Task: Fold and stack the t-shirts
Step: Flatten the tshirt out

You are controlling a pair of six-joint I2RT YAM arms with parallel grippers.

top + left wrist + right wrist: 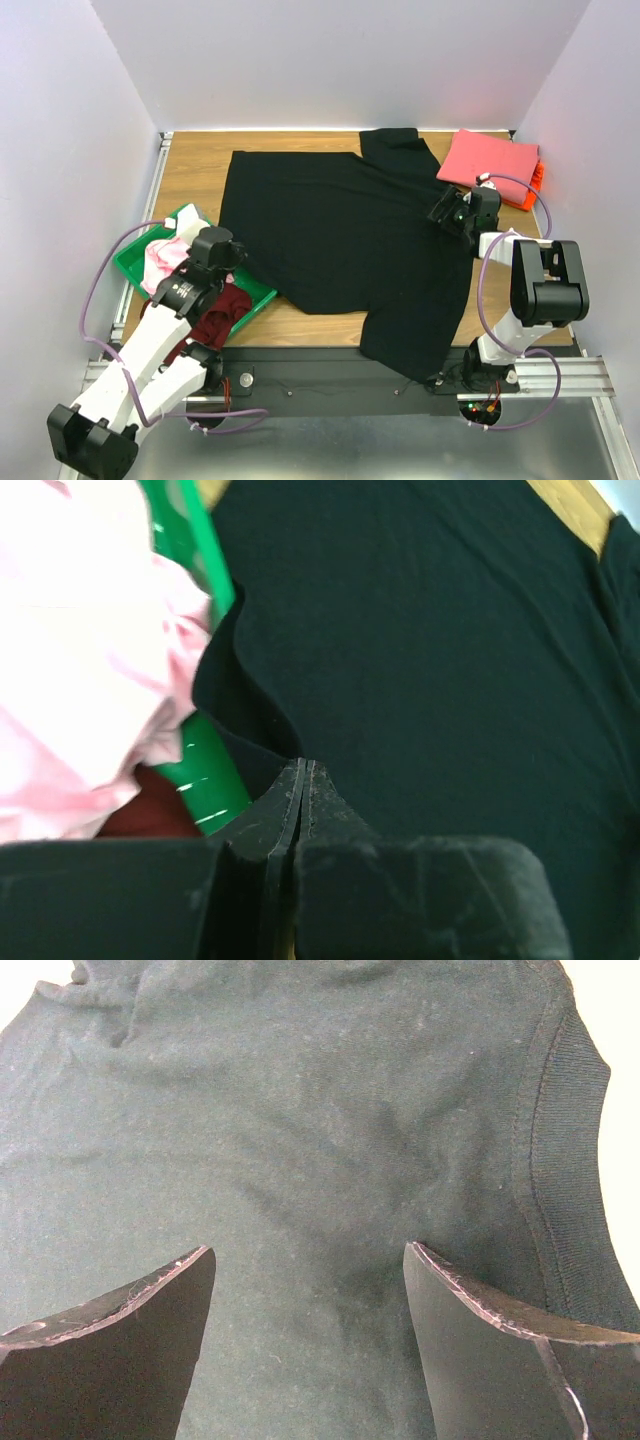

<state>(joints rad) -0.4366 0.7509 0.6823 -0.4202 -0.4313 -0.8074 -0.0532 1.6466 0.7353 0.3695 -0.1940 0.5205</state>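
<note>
The large black t-shirt (340, 230) lies spread over the middle of the table. My left gripper (232, 252) is at its near-left edge beside the tray. In the left wrist view the gripper (303, 763) is shut, and the raised hem of the black t-shirt (420, 660) runs into its tips. My right gripper (447, 212) is over the shirt's right side. In the right wrist view it (308, 1248) is open and empty just above the black cloth (300, 1110), with the ribbed collar band (570, 1140) to its right.
A green tray (262, 291) at the near left holds a light pink tee (165, 258) and a dark maroon tee (215, 315). A folded coral-pink tee (490, 165) lies on an orange one (538, 180) at the back right. Walls enclose the table on three sides.
</note>
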